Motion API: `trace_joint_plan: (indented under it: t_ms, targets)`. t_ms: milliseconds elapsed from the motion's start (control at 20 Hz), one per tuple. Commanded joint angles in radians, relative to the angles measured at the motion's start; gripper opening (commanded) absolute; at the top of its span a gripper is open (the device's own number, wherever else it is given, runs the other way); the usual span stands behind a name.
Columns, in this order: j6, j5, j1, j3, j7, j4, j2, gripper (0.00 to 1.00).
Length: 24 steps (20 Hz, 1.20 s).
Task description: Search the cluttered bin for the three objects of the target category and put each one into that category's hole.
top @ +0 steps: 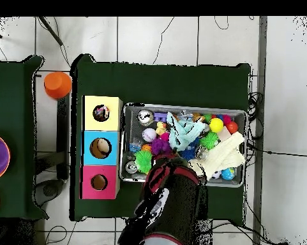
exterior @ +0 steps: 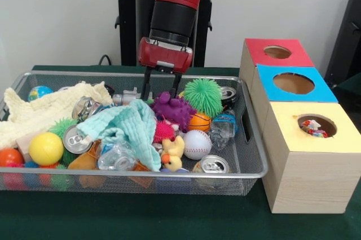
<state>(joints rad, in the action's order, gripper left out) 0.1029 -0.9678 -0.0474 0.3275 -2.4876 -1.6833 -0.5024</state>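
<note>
Front view, nearest the table's near right corner: yellow-topped hole, with something multicoloured already showing inside, probably one confetti cloth, though too small to be sure. Blue-topped hole and red-topped hole follow behind it along the right edge. Bin fills the left and centre of the table. Along its near rim: can, yellow duck, baseball, yellow ball. Mid-bin a pale mint cloth is draped over the clutter; it fits neither target description, so I would leave it alone. Cream knitted cloth lies in the bin's far left corner, spread along the far and left rims, part under a can. No second confetti cloth in view; possibly buried. Gripper hangs over the bin's far side near the middle, jaws spread wide and empty, tips just above the purple spiky ball with the green spiky ball beside it. Cream cloth is well to the left of the gripper in this view and at about the same depth, not touching. Judgement: the step in hand is picking the purple spiky ball. To do it well, come down over the ball, grip the ball only, and lift high enough that it clears the rim before crossing to its hole.
</note>
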Motion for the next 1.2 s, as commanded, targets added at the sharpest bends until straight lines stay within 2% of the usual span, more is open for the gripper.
trace_joint_plan:
  t_ms: [50,450,650,900,1200]
  targets:
    - [0.097,0.061,-0.045,0.093,-0.017,0.085,0.123,1.0]
    - [0.245,0.145,-0.061,0.253,0.1,0.133,0.248,1.0]
    - [0.271,0.085,-0.023,0.236,0.125,0.129,0.23,1.0]
    - [0.299,0.049,-0.005,0.249,0.141,0.142,0.24,1.0]
    - [0.306,0.055,-0.015,0.267,0.139,0.147,0.256,1.0]
